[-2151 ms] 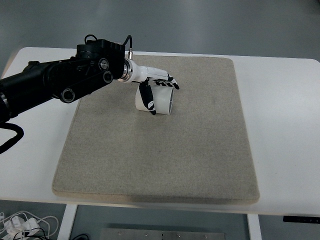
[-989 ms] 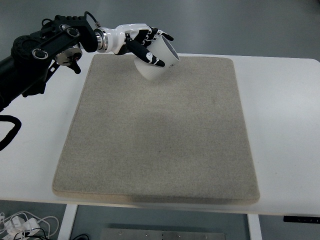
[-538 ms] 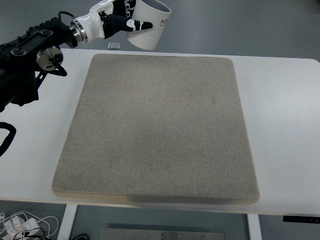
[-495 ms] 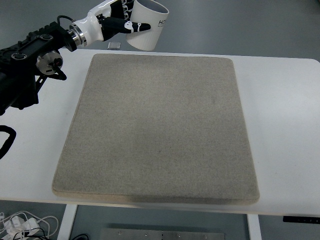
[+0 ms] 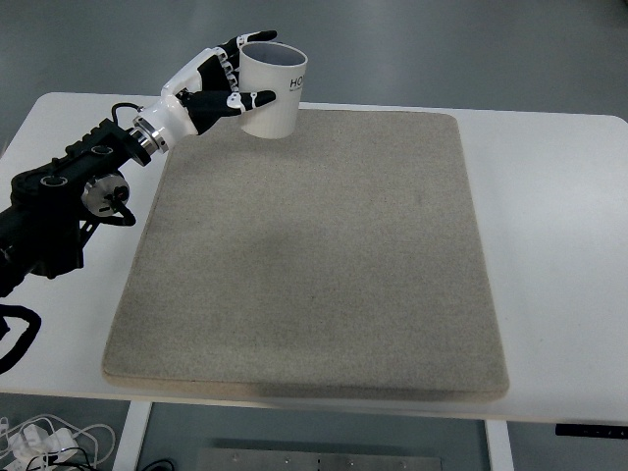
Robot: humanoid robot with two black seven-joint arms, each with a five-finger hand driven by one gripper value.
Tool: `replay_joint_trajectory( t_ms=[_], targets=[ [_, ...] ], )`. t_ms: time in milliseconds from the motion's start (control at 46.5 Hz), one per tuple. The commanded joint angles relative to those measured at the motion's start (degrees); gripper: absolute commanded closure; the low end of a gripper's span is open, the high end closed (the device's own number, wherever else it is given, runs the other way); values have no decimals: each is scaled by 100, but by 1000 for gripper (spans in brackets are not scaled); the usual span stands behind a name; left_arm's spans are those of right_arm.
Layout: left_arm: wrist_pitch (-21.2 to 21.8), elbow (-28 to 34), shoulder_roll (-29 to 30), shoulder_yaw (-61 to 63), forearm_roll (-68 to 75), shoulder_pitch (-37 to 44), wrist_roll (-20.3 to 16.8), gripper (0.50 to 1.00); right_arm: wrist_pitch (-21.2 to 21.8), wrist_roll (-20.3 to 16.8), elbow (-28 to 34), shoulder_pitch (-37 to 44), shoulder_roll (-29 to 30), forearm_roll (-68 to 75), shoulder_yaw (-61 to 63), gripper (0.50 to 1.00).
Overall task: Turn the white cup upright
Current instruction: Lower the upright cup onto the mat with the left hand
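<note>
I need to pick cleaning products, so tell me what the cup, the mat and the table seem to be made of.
White cup: smooth, faintly glossy white wall with dark print, probably ceramic or hard plastic; it is held in the left robot hand.
Mat: beige, matte, grainy surface, looks like felt or short-pile fabric.
Table: flat, smooth white top, likely laminate.

My left hand (image 5: pixel 218 86) is glossy white plastic with black finger joints, on a matt black arm (image 5: pixel 61 204). The white cup (image 5: pixel 271 90) looks smooth. The mat (image 5: pixel 314 265) is rough beige felt; the table (image 5: pixel 549 255) is smooth white.
</note>
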Motion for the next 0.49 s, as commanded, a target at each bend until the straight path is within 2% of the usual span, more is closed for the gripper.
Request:
replay_joint_trajectory(
  t_ms=[0, 237, 473],
  targets=[
    [149, 59, -89, 66, 9, 71, 1, 879, 0, 0, -1, 0, 0, 0, 0, 548],
    [299, 59, -168, 84, 88, 150, 1, 847, 0, 0, -1, 0, 0, 0, 0, 548],
    [1002, 50, -283, 84, 299, 168, 1, 836, 0, 9, 7, 0, 0, 0, 0, 548]
  ],
)
